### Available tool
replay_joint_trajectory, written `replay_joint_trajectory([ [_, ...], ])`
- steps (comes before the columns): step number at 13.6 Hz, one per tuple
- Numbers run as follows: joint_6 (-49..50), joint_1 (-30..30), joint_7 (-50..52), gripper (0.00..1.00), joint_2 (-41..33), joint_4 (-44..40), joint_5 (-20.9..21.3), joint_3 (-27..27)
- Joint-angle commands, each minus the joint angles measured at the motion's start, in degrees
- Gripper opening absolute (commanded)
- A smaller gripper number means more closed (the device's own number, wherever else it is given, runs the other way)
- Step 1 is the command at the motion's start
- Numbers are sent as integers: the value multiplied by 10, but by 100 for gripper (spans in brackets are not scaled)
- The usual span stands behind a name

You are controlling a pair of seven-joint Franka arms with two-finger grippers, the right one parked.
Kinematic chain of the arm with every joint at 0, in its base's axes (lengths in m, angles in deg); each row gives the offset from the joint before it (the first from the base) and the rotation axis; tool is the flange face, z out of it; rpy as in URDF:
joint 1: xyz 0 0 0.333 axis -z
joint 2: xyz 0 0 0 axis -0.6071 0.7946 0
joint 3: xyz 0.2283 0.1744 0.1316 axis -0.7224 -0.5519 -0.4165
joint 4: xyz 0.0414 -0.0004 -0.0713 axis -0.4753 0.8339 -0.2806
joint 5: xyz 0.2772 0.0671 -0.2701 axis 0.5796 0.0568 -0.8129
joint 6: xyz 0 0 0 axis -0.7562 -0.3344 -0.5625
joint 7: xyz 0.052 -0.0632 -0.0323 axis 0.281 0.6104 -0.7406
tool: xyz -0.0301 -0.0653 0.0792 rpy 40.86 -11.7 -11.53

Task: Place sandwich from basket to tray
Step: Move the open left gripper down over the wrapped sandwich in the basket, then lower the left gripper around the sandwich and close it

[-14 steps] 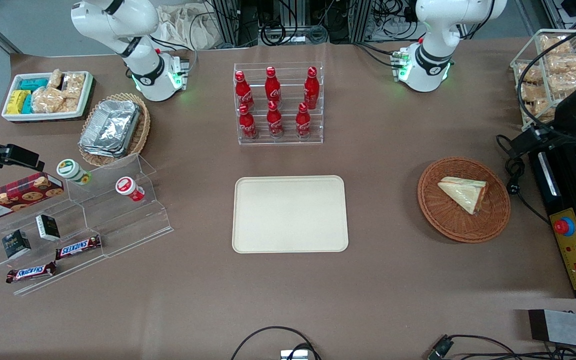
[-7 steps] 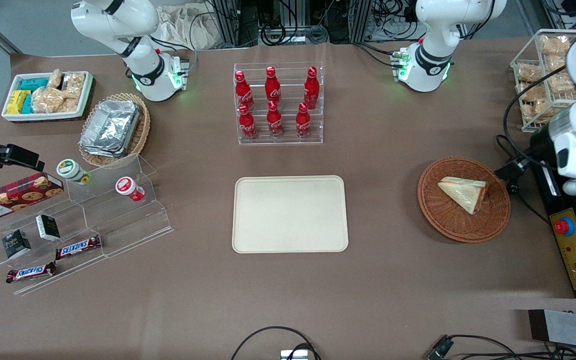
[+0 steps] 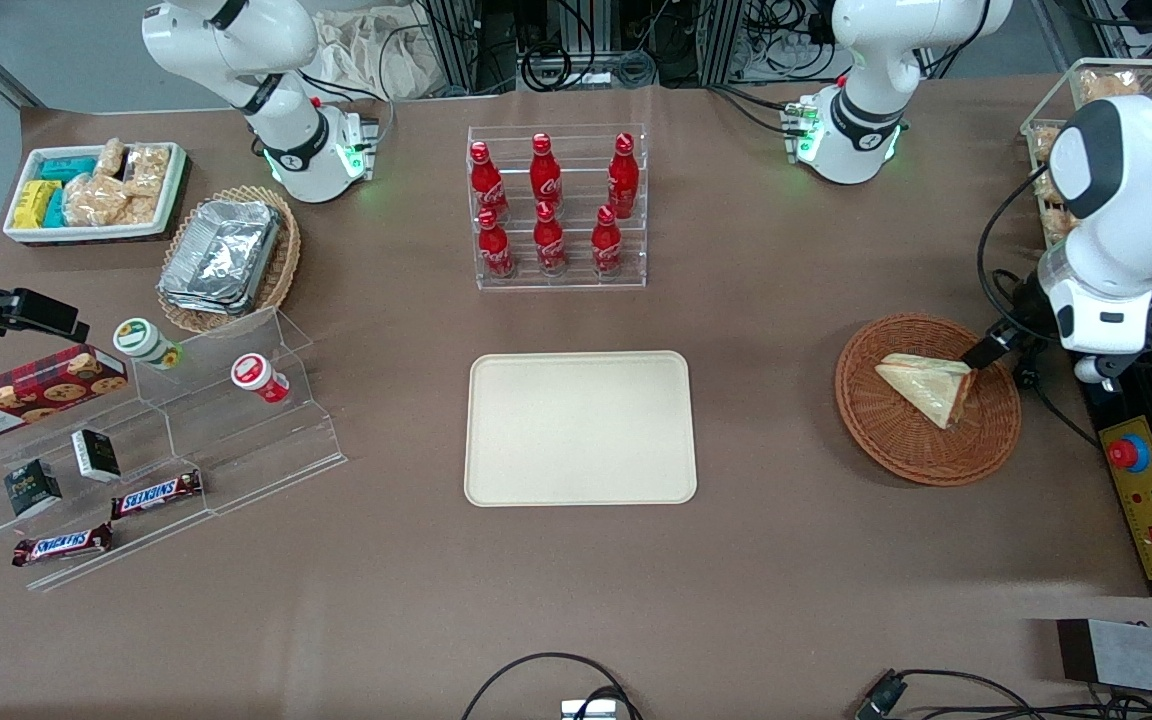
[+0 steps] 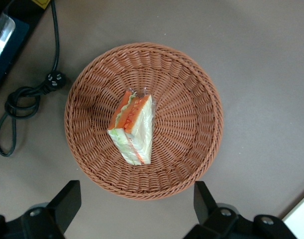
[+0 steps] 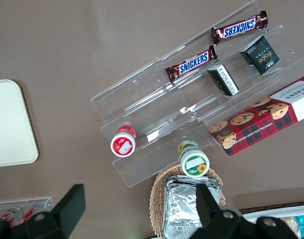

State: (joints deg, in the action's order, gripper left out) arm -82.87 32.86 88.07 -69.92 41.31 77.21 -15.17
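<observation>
The sandwich (image 4: 133, 129) lies in the basket (image 4: 191, 99), long axis running 12 to 6 in the wrist view; the gripper (image 4: 134, 209) hovers above, fingers (image 4: 67, 201) spread apart, holding nothing. The tray (image 3: 580, 427) is well apart.

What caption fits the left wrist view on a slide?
Open tool hovers above the basket, its fingers spread wide, with the sandwich lying inside, ungrasped.
</observation>
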Motion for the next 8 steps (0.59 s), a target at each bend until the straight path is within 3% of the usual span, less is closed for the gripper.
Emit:
replay_joint_trajectory([
  [1, -43, -27, 0, 100, -21, 42, -7, 4],
  [8, -215, -32, -4, 100, 10, 145, -6, 3],
])
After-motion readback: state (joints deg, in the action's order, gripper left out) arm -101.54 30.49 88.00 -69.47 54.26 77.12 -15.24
